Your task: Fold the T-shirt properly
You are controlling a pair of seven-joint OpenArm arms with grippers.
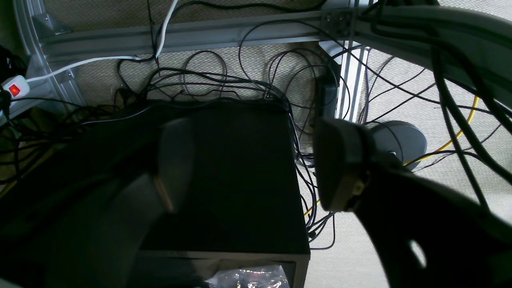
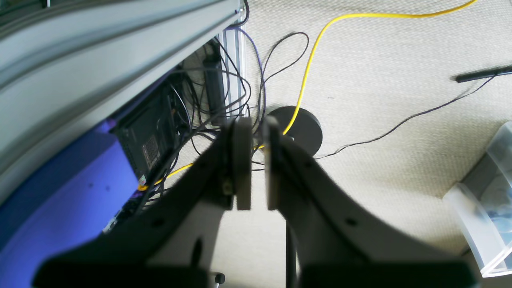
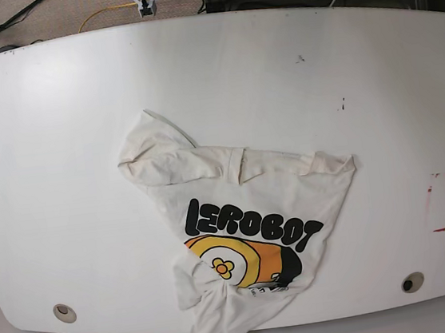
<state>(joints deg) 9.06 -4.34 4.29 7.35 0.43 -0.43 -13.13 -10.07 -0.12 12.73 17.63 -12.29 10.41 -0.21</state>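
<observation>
Both arms parked off the desk (image 3: 40, 115), looking down at floor cables. Left gripper (image 1: 256, 168) is wide and empty, right gripper (image 2: 256, 164) nearly closed on nothing. Shirt (image 3: 246, 228) lies crumpled on the desk, well away from both, nothing folded yet I'd say.

Left gripper (image 1: 256, 164) pointed down off table edge, jaws spread wide, nothing between them. Right gripper (image 2: 256, 164) likewise aimed at floor, fingers (image 2: 242, 160) nearly together with thin gap, empty. Neither arm visible in base view.
</observation>
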